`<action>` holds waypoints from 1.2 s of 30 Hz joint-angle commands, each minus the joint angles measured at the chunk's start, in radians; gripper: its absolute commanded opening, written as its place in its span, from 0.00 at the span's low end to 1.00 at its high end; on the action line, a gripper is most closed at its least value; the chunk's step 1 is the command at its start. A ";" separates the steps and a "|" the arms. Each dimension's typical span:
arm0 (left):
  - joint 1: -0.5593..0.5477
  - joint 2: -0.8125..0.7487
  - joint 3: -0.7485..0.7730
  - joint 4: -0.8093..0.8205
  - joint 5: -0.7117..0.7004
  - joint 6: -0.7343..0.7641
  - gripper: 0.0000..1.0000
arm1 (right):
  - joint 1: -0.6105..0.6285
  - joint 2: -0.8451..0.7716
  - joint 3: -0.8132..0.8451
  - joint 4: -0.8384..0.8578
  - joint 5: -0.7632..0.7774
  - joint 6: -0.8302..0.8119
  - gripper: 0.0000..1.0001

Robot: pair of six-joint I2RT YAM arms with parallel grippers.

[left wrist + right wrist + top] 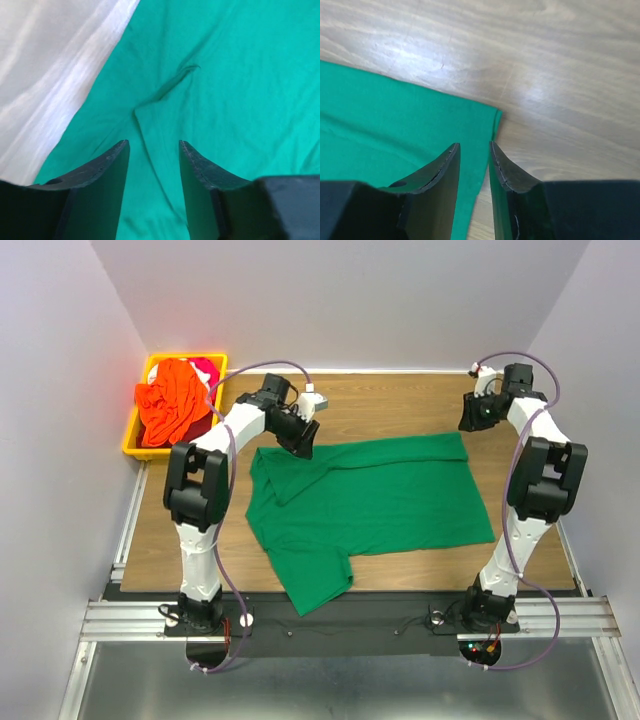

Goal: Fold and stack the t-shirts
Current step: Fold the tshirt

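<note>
Item: green t-shirt (380, 502); spread flat on the wooden worktop (400, 405), one sleeve reaching past the near edge; its left shoulder area lies under the left fingers (303, 440), its far right corner (490, 117) under the right fingers (470, 422).

Left fingers: parted, grasping nothing; a short crease (170, 87) in the cloth lies just ahead of them; bare worktop shows to their left in the wrist view.

Right fingers: released, a slim gap between them (narrower than the left pair's), nothing gripped; the shirt's edge runs below the gap, with bare wood ahead and to the right.

Item: orange t-shirt (170, 405); bunched in a yellow bin (128, 440), well apart from the left fingers, off to their left.

Item: red-pink t-shirt (207, 368); a small patch shows behind the orange one, same bin.
</note>
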 commanded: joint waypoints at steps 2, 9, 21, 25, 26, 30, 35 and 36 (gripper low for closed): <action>-0.013 0.049 0.070 0.004 0.061 -0.031 0.57 | 0.000 0.042 0.017 -0.036 -0.026 0.026 0.34; -0.028 0.104 0.079 0.018 0.061 -0.022 0.57 | 0.000 0.060 0.006 -0.037 -0.013 0.017 0.34; -0.052 0.120 0.056 0.092 -0.020 -0.045 0.60 | 0.000 0.054 -0.004 -0.042 -0.009 0.006 0.33; -0.052 0.140 0.073 0.072 -0.014 -0.025 0.63 | 0.000 0.052 -0.009 -0.043 -0.010 0.006 0.33; -0.052 0.146 0.074 0.072 -0.009 -0.022 0.63 | 0.000 0.054 -0.009 -0.043 -0.010 0.006 0.34; -0.062 0.158 0.065 0.040 0.003 0.010 0.63 | 0.000 0.049 -0.009 -0.045 -0.004 0.000 0.34; -0.065 0.118 0.006 0.040 0.017 0.019 0.52 | -0.002 0.049 -0.006 -0.047 0.007 -0.004 0.33; -0.067 0.109 -0.002 0.038 0.018 0.019 0.49 | -0.002 0.049 -0.004 -0.047 0.005 -0.006 0.33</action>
